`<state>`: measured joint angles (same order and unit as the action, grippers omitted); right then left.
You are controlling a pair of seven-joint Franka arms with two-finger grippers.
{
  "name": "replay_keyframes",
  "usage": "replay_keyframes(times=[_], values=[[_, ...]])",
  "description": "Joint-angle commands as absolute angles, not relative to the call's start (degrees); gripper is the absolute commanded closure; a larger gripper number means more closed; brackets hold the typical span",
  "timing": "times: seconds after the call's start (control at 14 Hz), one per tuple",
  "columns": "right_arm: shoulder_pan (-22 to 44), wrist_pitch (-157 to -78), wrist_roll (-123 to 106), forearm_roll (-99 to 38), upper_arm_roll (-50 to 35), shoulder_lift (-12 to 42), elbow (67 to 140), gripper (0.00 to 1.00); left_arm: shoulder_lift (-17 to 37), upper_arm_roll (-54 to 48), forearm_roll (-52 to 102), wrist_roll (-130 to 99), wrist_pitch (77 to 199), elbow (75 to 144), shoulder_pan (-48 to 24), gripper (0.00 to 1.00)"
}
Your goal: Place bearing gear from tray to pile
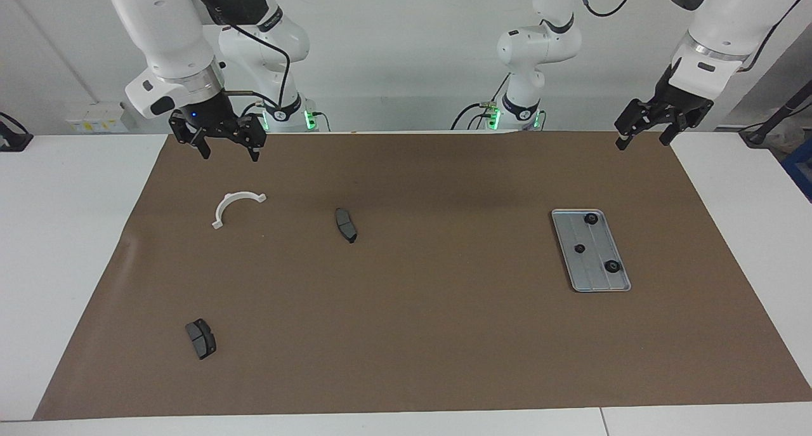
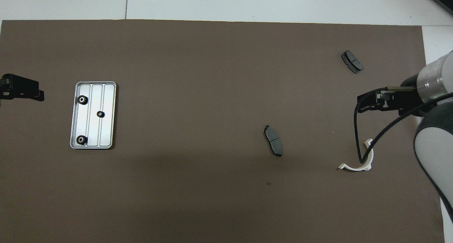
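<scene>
The grey grooved tray [image 1: 587, 272] lies on the brown mat toward the left arm's end and holds three small black bearing gears [image 1: 590, 219] [image 1: 579, 248] [image 1: 611, 266]. The overhead view also shows the tray [image 2: 106, 129] and gears [image 2: 82, 99]. The pile is scattered toward the right arm's end: a white half-ring bracket [image 1: 236, 206] [image 2: 357, 161] and two dark pads [image 1: 346, 225] [image 1: 201, 338]. My left gripper [image 1: 642, 141] [image 2: 35, 93] hangs open and empty over the mat's edge by the tray. My right gripper [image 1: 228, 151] [image 2: 361, 106] hangs open and empty over the mat's edge by the bracket.
The brown mat [image 1: 444, 334] covers most of the white table [image 1: 63, 233]. A black cable [image 2: 357, 137] hangs from the right arm over the bracket in the overhead view.
</scene>
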<state>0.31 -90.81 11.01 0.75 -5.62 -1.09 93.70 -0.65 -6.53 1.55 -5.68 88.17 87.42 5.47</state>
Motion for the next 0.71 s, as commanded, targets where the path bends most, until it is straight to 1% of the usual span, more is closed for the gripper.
replay_keyframes(times=[0.0, 0.5, 0.64], values=[[-0.35, -91.05, 9.76, 0.35, -5.89, -1.05, 93.6, 0.0, -0.79, -6.33, -2.08, -5.63, 88.77, 87.45, 5.45, 0.0], [-0.35, -91.05, 9.76, 0.35, -5.89, -1.05, 93.6, 0.0, -0.7, -6.42, -2.29, -5.19, 86.92, 87.98, 4.75, 0.0], [-0.35, -91.05, 9.76, 0.35, -5.89, -1.05, 93.6, 0.0, 0.08, -6.42, -2.29, -5.19, 87.27, 87.89, 4.66, 0.0]])
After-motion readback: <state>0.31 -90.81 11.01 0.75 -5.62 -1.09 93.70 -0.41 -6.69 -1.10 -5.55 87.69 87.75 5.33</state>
